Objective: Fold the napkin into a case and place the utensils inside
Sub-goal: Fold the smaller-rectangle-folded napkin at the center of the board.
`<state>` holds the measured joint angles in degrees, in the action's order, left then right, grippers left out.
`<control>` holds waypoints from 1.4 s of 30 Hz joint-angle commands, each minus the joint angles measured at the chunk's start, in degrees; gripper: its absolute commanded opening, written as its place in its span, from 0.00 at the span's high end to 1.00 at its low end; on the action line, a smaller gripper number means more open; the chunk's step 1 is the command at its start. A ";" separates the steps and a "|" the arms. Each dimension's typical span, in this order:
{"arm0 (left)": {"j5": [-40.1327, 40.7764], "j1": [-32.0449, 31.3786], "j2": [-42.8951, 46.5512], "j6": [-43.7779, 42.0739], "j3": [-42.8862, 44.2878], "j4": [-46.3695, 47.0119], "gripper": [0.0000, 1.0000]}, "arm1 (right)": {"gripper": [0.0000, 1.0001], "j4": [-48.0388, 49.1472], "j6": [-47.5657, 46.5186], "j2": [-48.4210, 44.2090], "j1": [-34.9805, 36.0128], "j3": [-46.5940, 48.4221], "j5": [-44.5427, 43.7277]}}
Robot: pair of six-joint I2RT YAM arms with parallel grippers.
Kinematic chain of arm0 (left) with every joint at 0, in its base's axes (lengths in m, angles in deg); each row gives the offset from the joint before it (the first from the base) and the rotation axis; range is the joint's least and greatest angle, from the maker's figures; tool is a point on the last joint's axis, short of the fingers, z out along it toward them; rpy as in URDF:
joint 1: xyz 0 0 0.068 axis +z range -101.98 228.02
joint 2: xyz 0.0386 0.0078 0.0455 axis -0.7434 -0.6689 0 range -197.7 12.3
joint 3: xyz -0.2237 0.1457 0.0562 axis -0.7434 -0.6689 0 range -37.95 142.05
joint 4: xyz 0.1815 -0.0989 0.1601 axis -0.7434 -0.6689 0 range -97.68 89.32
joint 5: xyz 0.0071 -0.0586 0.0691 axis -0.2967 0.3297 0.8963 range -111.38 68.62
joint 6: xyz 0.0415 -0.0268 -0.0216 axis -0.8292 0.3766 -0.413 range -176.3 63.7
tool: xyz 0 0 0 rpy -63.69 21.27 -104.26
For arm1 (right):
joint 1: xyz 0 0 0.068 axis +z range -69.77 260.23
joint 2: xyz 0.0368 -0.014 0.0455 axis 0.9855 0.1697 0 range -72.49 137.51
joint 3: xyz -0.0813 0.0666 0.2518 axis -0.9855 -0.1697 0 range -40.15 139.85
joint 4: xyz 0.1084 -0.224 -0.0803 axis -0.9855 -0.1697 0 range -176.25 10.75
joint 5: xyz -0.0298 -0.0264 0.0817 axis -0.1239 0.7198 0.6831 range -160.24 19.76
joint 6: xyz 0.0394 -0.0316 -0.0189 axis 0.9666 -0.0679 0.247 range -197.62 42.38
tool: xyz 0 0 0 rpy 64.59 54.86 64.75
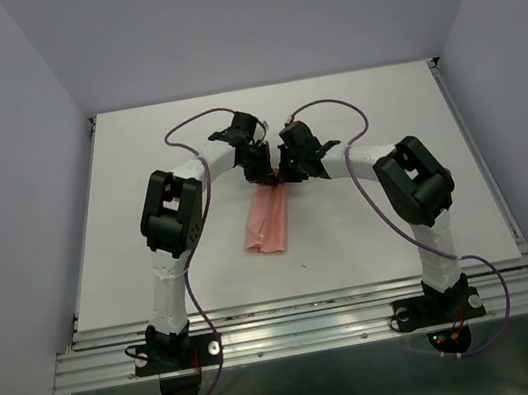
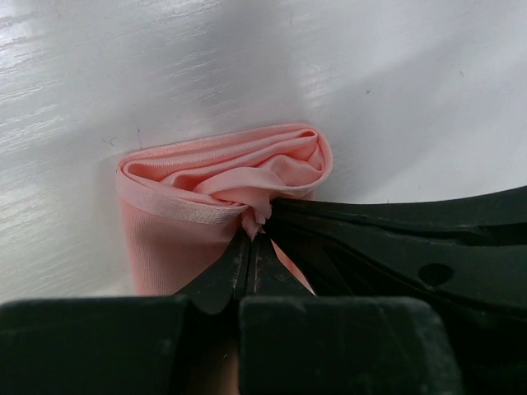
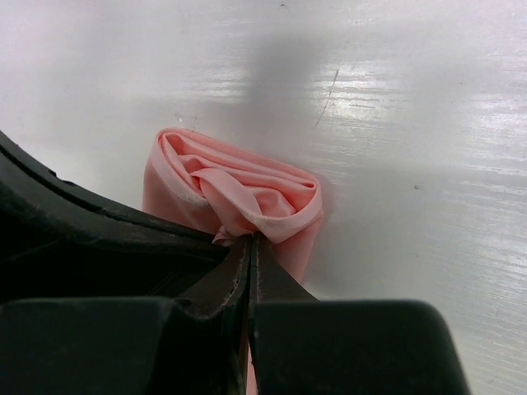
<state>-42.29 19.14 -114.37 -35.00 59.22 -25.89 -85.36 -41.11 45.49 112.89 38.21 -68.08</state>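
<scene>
The salmon-pink napkin [image 1: 268,223] lies mid-table as a narrow layered strip, the case shape, running from the grippers toward the near edge. My left gripper [image 1: 265,177] and right gripper [image 1: 287,175] meet side by side at its far end. Seen from the left wrist, the left gripper [image 2: 254,234] is shut on a bunched pinch of the napkin [image 2: 222,169], whose layers gape open in a loop. From the right wrist, the right gripper [image 3: 249,239] is likewise shut on the napkin [image 3: 255,193] edge. The utensils are out of view.
Purple cables [image 1: 193,122] loop over both arms. The white table [image 1: 392,237] is walled on the left, right and back. An aluminium rail [image 1: 305,322] with the arm bases runs along the near edge.
</scene>
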 commanded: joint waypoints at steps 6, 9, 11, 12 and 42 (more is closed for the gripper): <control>-1.95 -1.09 3.54 -2.05 -0.14 -0.54 0.76 | 0.99 -2.59 1.63 2.26 0.47 3.28 -0.92; -1.33 -1.09 3.36 -2.84 0.66 -1.94 0.73 | 0.99 -2.86 1.81 2.53 0.47 3.37 -1.27; -0.71 -1.09 3.54 -3.19 0.83 -2.38 0.73 | 0.99 -3.03 1.90 2.53 0.47 3.37 -1.45; -0.63 -1.09 3.71 -3.28 0.75 -2.65 0.73 | 0.99 -2.94 1.98 2.44 0.47 3.37 -1.54; 0.25 2.60 11.01 -3.37 -4.70 0.33 1.00 | 0.99 -3.03 2.51 2.26 0.47 3.46 -1.27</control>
<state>-41.96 19.99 -107.53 -39.63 55.96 -27.84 -87.57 -38.88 46.93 112.89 40.40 -68.96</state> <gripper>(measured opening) 0.023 0.012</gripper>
